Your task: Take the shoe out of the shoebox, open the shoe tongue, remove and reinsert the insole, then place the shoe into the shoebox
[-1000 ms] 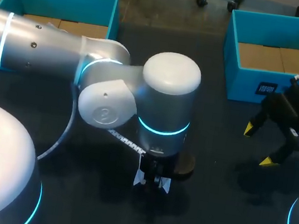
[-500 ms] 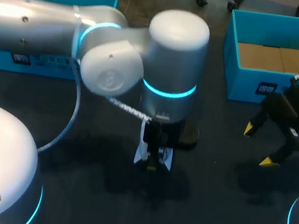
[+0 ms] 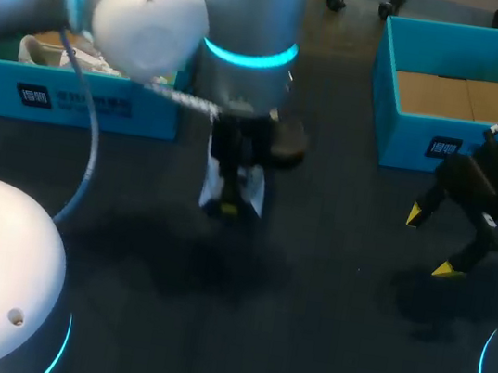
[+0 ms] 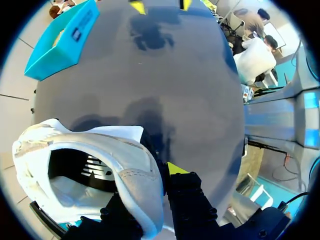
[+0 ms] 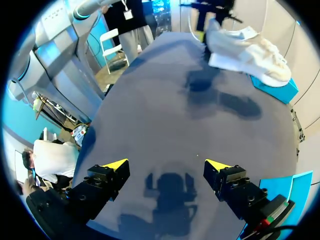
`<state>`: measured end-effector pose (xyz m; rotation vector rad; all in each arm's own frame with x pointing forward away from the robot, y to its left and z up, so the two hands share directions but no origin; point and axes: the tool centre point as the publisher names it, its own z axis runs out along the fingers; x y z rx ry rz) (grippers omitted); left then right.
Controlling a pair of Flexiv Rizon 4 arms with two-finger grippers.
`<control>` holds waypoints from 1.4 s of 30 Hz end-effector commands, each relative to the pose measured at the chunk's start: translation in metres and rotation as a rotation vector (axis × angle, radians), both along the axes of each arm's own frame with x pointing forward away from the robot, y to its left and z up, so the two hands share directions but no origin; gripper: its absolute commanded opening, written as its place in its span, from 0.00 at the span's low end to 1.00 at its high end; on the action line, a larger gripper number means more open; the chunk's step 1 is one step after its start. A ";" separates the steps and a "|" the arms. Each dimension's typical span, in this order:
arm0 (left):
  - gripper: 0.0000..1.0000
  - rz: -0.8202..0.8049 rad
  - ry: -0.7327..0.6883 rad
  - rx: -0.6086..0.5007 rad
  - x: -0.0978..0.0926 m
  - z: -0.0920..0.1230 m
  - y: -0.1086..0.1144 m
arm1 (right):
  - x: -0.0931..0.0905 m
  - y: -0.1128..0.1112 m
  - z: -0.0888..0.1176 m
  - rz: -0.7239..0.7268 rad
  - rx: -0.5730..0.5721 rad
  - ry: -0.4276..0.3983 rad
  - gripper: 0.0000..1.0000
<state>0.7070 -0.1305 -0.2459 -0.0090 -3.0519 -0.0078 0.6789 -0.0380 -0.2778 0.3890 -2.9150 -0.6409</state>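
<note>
The white shoe (image 4: pixel 131 167) hangs clear of the dark bench (image 3: pixel 307 298), just in front of the left blue shoebox (image 3: pixel 93 99), its opening turned toward the wrist camera; the left hand (image 4: pixel 152 182) is clamped on the shoe's collar wall, one finger inside and one outside; the right hand (image 3: pixel 428 241) hovers well apart, beside the right blue shoebox (image 3: pixel 424 142), fingers spread wide, holding nothing.

- white shoe (image 4: pixel 127 167), black lining?
- yes. teal shoebox (image 3: pixel 406 140), white mark on its wall, brown floor inside.
- dark grey desk (image 3: pixel 321 329)?
- yes. black fingers (image 5: pixel 102 182), yellow tips. silver arm (image 3: pixel 257 9), cyan ring.
</note>
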 end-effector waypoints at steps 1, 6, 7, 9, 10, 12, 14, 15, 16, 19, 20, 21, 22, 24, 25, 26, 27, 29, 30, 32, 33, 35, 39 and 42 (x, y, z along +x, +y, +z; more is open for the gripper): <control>0.00 0.000 0.028 -0.018 0.041 0.046 0.029 | 0.000 0.001 -0.001 0.000 -0.003 0.000 1.00; 0.00 -0.012 0.071 -0.047 0.087 0.080 0.053 | 0.000 0.001 -0.001 0.000 -0.003 0.000 1.00; 0.00 -0.015 0.093 -0.052 0.100 0.089 0.062 | 0.000 0.001 -0.001 0.000 -0.003 0.000 1.00; 0.00 -0.015 0.093 -0.052 0.100 0.089 0.062 | 0.000 0.001 -0.001 0.000 -0.003 0.000 1.00; 0.00 -0.015 0.093 -0.052 0.100 0.089 0.062 | 0.000 0.001 -0.001 0.000 -0.003 0.000 1.00; 0.00 -0.015 0.093 -0.052 0.100 0.089 0.062 | 0.000 0.001 -0.001 0.000 -0.003 0.000 1.00; 0.00 -0.015 0.093 -0.052 0.100 0.089 0.062 | 0.000 0.001 -0.001 0.000 -0.003 0.000 1.00; 0.00 -0.015 0.093 -0.052 0.100 0.089 0.062 | 0.000 0.001 -0.001 0.000 -0.003 0.000 1.00; 0.00 -0.015 0.093 -0.052 0.100 0.089 0.062 | 0.000 0.001 -0.001 0.000 -0.003 0.000 1.00; 0.00 -0.015 0.093 -0.052 0.100 0.089 0.062 | 0.000 0.001 -0.001 0.000 -0.003 0.000 1.00; 0.00 -0.015 0.093 -0.052 0.100 0.089 0.062 | 0.000 0.001 -0.001 0.000 -0.003 0.000 1.00; 0.00 -0.015 0.093 -0.052 0.100 0.089 0.062 | 0.000 0.001 -0.001 0.000 -0.003 0.000 1.00; 0.00 -0.015 0.093 -0.052 0.100 0.089 0.062 | 0.000 0.001 -0.001 0.000 -0.003 0.000 1.00; 0.00 -0.047 0.081 -0.037 0.102 0.093 0.070 | 0.000 0.001 -0.001 0.000 -0.003 0.000 1.00; 0.00 -0.042 0.056 -0.034 0.105 0.097 0.075 | 0.000 0.001 -0.001 0.000 -0.003 0.000 1.00; 0.00 -0.039 0.042 -0.041 0.113 0.106 0.085 | 0.000 0.001 -0.001 0.000 -0.003 0.000 1.00; 0.00 -0.036 0.050 -0.052 0.119 0.112 0.093 | 0.000 0.001 -0.001 0.000 -0.003 0.000 1.00; 0.00 -0.031 0.077 -0.064 0.134 0.122 0.111 | 0.000 0.001 -0.001 0.000 -0.003 0.000 1.00; 0.00 -0.026 0.093 -0.067 0.139 0.125 0.119 | 0.000 0.001 -0.001 0.000 -0.003 0.000 1.00; 0.00 -0.037 0.128 -0.057 0.151 0.130 0.136 | 0.000 0.001 -0.001 0.000 -0.003 0.000 1.00; 0.00 -0.037 0.140 -0.055 0.154 0.131 0.141 | 0.000 0.001 -0.001 0.000 -0.003 0.000 1.00; 0.00 -0.029 0.130 -0.064 0.164 0.133 0.157 | 0.000 0.001 -0.001 0.000 -0.003 0.000 1.00; 0.00 -0.018 0.089 -0.064 0.186 0.135 0.182 | 0.000 0.001 -0.001 0.000 -0.003 0.000 1.00; 0.00 -0.018 0.032 -0.055 0.206 0.134 0.203 | 0.000 0.001 -0.001 0.000 -0.003 0.000 1.00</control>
